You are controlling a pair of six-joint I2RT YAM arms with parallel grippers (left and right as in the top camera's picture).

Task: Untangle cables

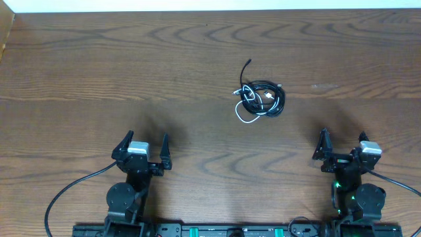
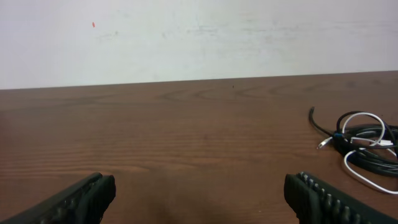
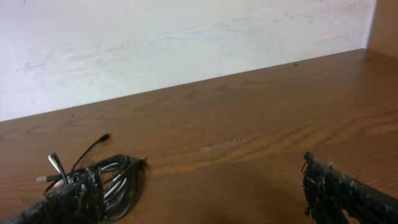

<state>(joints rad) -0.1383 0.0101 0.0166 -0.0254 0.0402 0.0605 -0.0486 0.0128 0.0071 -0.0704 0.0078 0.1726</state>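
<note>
The cables [image 1: 260, 99] lie in one tangled bundle on the wooden table, a little right of centre: black coils with a thin white loop, and one black end sticking up and back. In the left wrist view the cables [image 2: 364, 146] sit at the far right; in the right wrist view the cables [image 3: 112, 177] lie low at the left, partly behind my own left finger. My left gripper [image 1: 142, 149] rests near the front edge at the left, open and holding nothing. My right gripper [image 1: 344, 145] stands at the front right, open too, well short of the bundle.
The brown wooden table [image 1: 99, 72] runs back to a pale wall [image 2: 199, 37]. Thick black arm wires [image 1: 66, 194] trail along the front edge by each base. A lighter wooden edge [image 1: 5, 33] shows at the far left corner.
</note>
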